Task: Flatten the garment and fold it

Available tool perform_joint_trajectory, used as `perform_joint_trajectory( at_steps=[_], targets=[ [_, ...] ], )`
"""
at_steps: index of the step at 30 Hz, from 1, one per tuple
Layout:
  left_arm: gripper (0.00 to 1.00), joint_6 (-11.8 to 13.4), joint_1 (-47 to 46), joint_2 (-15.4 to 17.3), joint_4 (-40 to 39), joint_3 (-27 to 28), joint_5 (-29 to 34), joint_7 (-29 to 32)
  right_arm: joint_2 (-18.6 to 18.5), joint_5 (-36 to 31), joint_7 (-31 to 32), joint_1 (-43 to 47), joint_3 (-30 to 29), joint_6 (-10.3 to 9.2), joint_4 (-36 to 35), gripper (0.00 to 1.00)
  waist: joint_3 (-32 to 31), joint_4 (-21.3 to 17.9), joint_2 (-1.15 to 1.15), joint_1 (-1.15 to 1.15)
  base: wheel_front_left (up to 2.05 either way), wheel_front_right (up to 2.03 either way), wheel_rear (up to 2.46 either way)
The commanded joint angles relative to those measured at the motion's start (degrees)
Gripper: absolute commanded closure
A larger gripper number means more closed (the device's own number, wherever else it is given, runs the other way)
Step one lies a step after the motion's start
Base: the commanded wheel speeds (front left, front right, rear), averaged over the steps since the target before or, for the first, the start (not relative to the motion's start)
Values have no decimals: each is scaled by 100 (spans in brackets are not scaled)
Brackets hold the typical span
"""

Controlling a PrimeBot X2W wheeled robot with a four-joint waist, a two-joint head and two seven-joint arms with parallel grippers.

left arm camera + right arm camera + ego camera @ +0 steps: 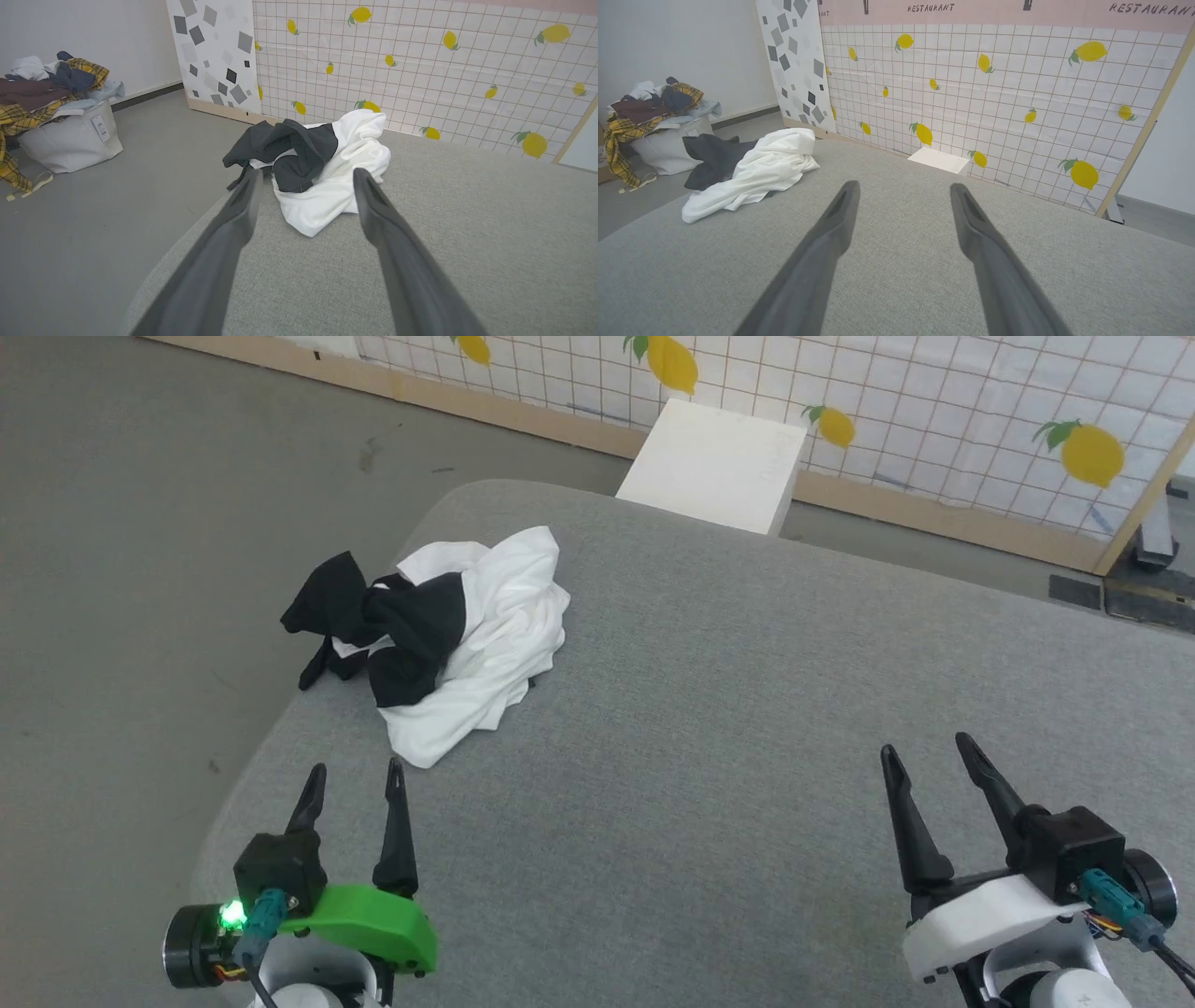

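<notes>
Two grippers are hanging with fingers spread, pinching nothing. The bunched T-shirt (495,616) is lying just ahead of my left gripper (357,765), well apart from my right gripper (924,744); I am aiming for its white edge.

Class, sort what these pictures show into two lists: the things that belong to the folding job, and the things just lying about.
For the job:
- garment, crumpled
- grey pad under it
- left pincer, open
- right pincer, open

Lying about:
- bag heaped with clothes
- white box
- lemon screen
</notes>
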Motion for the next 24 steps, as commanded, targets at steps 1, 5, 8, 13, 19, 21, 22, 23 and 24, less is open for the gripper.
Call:
perform_joint_trajectory(
  at_steps=[1, 5, 8, 13, 19, 21, 22, 23, 24],
  targets=[
    [0, 27, -44, -5, 24, -13, -68, -57, 10, 55, -70, -132, 6, -6, -16, 0, 4, 41, 0, 0, 0, 0, 0],
    [0, 47, -26, -8, 24, -9, -112, -104, 10, 82, -108, -136, 19, -6, -6, 0, -1, 92, 0, 0, 0, 0, 0],
    [0, 61, -7, -8, 22, -6, -131, -140, 11, 103, -136, -147, 40, -7, 2, 0, -1, 119, 0, 0, 0, 0, 0],
    [0, 73, 0, 1, 52, -17, -152, -197, 11, 119, -179, -148, 30, -7, 22, 0, 4, 182, 0, 0, 0, 0, 0],
    [0, 92, 7, 4, 102, -39, -188, -271, 12, 146, -234, -167, 51, -7, 57, 0, 18, 266, 0, 0, 0, 0, 0],
    [0, 99, 11, 8, 117, -46, -199, -294, 13, 160, -252, -176, 59, -8, 64, 0, 24, 292, 0, 0, 0, 0, 0],
    [0, 104, 11, 9, 123, -46, -207, -307, 13, 167, -260, -180, 62, -8, 65, 0, 31, 307, 0, 0, 0, 0, 0],
    [0, 110, 11, 10, 128, -46, -214, -318, 13, 175, -267, -185, 64, -8, 66, 0, 37, 317, 0, 0, 0, 0, 0],
    [0, 117, 8, 10, 134, -46, -222, -331, 13, 183, -276, -191, 65, -8, 67, 0, 45, 330, 0, 0, 0, 0, 0]
  ],
)
